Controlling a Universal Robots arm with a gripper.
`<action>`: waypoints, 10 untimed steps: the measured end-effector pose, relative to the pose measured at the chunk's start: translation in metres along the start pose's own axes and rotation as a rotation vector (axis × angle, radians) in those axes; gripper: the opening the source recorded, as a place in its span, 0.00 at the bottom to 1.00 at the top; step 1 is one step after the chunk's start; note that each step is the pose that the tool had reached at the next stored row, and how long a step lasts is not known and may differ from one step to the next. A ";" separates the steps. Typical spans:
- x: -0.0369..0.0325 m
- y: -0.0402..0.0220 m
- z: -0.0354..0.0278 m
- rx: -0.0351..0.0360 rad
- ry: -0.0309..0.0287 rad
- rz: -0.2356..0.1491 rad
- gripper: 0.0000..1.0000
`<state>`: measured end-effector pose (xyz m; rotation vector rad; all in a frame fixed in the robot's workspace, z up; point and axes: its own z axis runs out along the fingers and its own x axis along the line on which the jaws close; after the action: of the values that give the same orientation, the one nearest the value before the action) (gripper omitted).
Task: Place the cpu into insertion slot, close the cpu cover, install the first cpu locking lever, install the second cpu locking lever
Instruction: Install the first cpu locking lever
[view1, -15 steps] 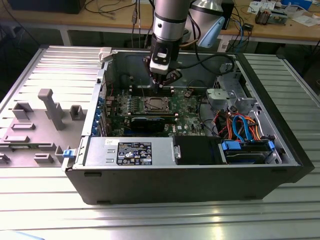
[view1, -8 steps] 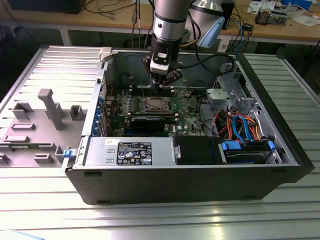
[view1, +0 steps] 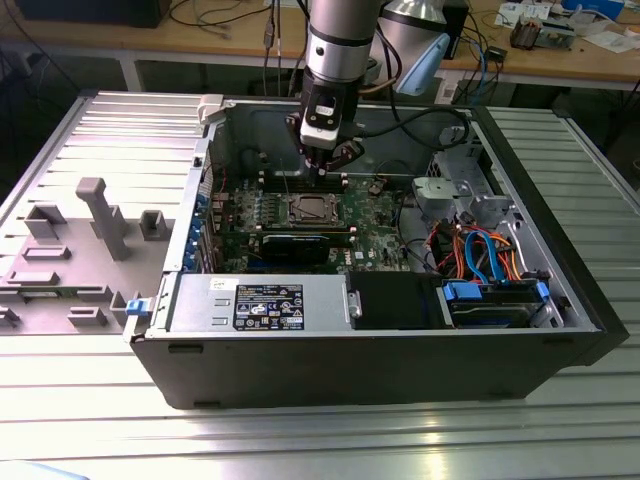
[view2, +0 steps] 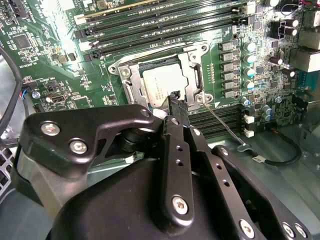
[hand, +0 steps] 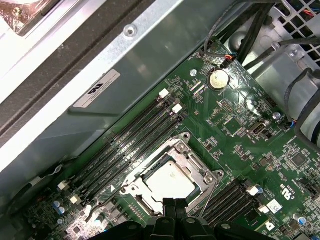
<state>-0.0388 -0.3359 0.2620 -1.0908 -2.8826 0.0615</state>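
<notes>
found the cpu (hand: 167, 180) lying flat in the insertion slot (view1: 307, 209), on the green board inside the open computer case (view1: 400, 370). saw the cpu cover (hand: 196, 169) folded down around it in the first wrist view, silver frame hugging the chip's edges. judged those two steps done. noticed one thin locking lever (view2: 223, 123) jutting free from the socket's side in the second wrist view, apparently unlatched; could not make out the other lever's state. caught the gripper (view2: 175, 98) poised just over the cover's edge beside that lever, fingers pinched narrow together, gripping nothing visible. reckoned both lever steps were not yet done.
</notes>
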 end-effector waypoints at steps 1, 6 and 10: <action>0.0000 0.0000 0.0000 0.0000 0.0000 0.000 0.11; 0.0000 0.0000 0.0000 0.0001 -0.0002 -0.003 0.11; 0.0000 0.0000 0.0000 0.0003 -0.0003 -0.005 0.11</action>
<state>-0.0388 -0.3359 0.2620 -1.0830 -2.8856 0.0619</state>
